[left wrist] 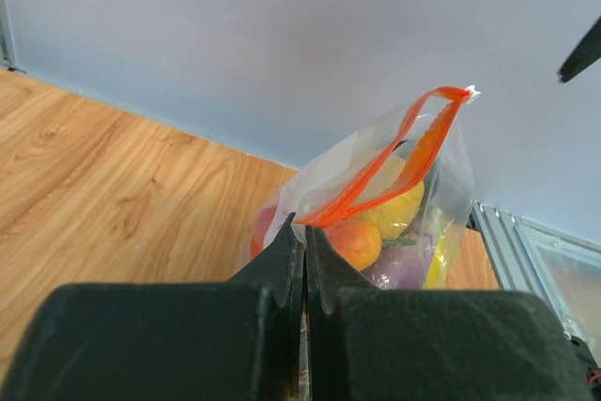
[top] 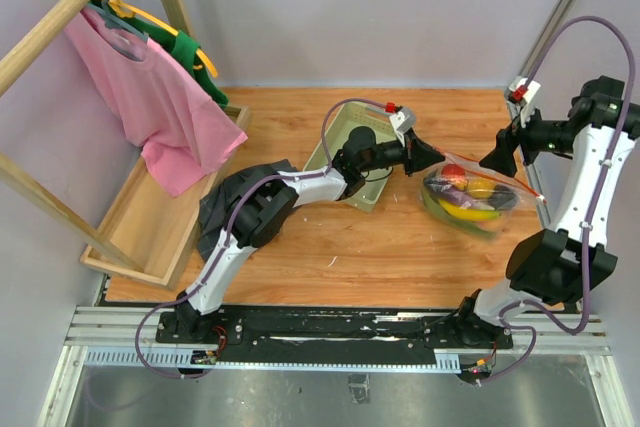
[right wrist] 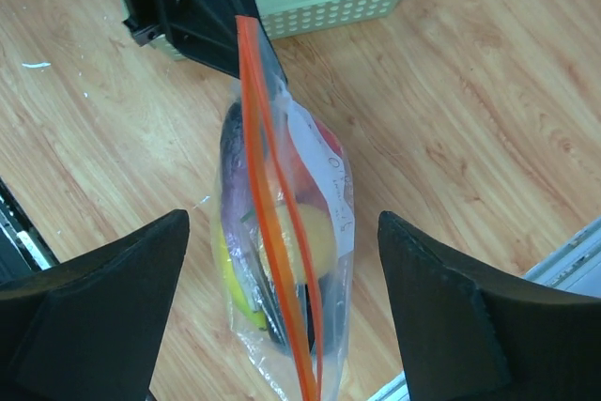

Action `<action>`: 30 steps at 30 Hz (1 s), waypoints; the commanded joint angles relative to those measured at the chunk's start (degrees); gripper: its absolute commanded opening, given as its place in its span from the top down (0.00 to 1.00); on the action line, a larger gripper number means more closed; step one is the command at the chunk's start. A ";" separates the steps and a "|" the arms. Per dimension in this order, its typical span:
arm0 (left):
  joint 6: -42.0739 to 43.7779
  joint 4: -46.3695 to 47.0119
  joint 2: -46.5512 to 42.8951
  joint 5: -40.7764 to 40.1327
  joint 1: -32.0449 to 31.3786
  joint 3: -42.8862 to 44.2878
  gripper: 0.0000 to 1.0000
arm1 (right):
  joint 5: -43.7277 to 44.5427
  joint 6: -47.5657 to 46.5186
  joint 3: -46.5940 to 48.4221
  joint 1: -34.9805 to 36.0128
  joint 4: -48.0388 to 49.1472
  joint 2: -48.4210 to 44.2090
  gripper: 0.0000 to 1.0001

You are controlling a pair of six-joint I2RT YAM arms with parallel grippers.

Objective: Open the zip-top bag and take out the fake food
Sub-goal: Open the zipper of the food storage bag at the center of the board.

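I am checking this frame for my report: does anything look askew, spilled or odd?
The zip-top bag is tilted up, pinched at one end of its orange strip by the left gripper alone. The fake food is all inside; nothing spilled.

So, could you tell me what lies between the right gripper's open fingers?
Nothing; the zip-top bag, fake food inside, sits beyond the fingertips of the right gripper, touching neither finger, as the left wrist view shows.
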 commanded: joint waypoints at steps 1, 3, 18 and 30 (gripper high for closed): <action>1.49 -0.27 0.21 0.21 -0.40 1.37 1.00 | 5.18 10.69 -1.98 3.32 6.76 0.73 0.20; 1.51 0.00 0.38 0.91 -0.40 1.67 1.00 | 7.20 12.15 -3.67 4.24 8.74 0.52 0.22; -0.38 2.58 -1.14 2.74 -0.40 -0.91 1.00 | 12.77 16.22 -6.56 5.89 14.35 3.79 0.43; -3.17 3.41 -1.56 2.62 -0.40 -1.12 1.00 | 17.83 15.41 -9.15 5.98 17.54 4.06 0.69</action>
